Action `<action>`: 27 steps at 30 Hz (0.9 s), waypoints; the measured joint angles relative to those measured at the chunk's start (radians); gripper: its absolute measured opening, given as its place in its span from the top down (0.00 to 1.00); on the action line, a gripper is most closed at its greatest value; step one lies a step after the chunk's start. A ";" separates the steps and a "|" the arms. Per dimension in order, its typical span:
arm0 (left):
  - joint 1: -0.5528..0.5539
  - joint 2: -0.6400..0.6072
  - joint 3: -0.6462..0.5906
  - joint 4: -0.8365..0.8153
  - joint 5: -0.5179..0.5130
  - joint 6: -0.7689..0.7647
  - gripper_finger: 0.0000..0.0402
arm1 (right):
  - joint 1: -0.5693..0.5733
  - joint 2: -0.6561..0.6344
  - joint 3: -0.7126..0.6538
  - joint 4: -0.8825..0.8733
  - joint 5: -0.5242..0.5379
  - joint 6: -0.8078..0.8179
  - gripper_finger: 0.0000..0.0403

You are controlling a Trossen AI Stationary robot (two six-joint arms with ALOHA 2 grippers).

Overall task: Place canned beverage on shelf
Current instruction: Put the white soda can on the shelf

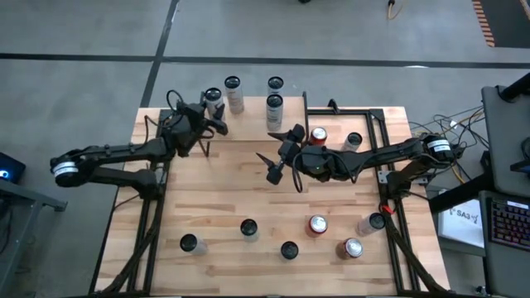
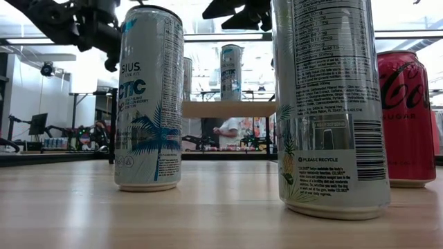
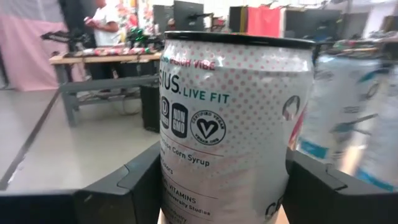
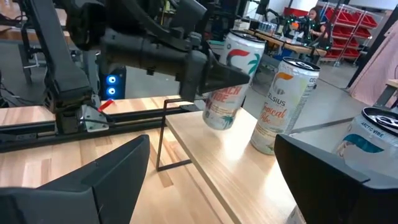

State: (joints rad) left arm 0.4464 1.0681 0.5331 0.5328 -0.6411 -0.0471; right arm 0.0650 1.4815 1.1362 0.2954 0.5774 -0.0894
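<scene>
While the left gripper (image 1: pixel 214 112) clamps one white dotted can (image 1: pixel 214 100) at upper left, three other cans stand on the low wooden shelf (image 1: pixel 248 124); the right gripper (image 1: pixel 282 156) gapes empty.

Your left gripper (image 3: pixel 221 186) has a white dotted can (image 3: pixel 233 124) between its dark fingers (image 3: pixel 127 186), one finger touching each side. Just beside it stands a second can (image 3: pixel 345 121), blurred. Beyond, across grey floor, a person (image 3: pixel 106 22) stands at a cluttered table (image 3: pixel 99 59).
</scene>
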 joint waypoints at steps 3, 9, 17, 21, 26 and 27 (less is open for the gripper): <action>0.027 0.016 0.001 -0.001 0.001 -0.002 0.43 | 0.000 0.000 0.000 -0.002 0.000 0.000 0.17; 0.067 0.043 0.001 0.001 0.008 -0.012 0.43 | 0.000 0.002 0.000 -0.005 0.000 0.000 0.17; 0.093 0.051 0.001 0.008 0.008 -0.015 0.40 | 0.000 0.002 0.000 -0.005 0.000 -0.007 0.17; 0.100 0.051 0.001 0.008 0.007 -0.015 0.40 | 0.000 0.002 0.000 -0.005 0.000 -0.007 0.17; 0.099 0.052 0.001 0.008 0.007 -0.016 0.39 | 0.000 0.002 0.000 -0.005 0.000 -0.007 0.17; 0.099 0.052 0.001 0.008 0.007 -0.016 0.38 | 0.000 0.002 0.000 -0.005 0.000 -0.007 0.17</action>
State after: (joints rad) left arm 0.5453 1.1202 0.5343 0.5406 -0.6338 -0.0628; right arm 0.0650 1.4837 1.1358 0.2901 0.5774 -0.0967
